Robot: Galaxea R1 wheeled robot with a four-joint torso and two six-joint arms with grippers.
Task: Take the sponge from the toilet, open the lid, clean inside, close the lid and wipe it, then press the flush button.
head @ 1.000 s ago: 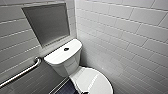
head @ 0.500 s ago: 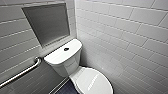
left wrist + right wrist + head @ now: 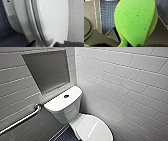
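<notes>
fingers of our right gripper clench the sponge; those of our left gripper stand apart just beside the closed lid of the toilet

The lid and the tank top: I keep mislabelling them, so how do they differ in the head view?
The lid is oval; the tank top is roughly rectangular. The lid lies shut, low at the front; the tank top sits higher, behind it. The tank top carries the dark flush button; the lid has none. Both are glossy white.
</notes>
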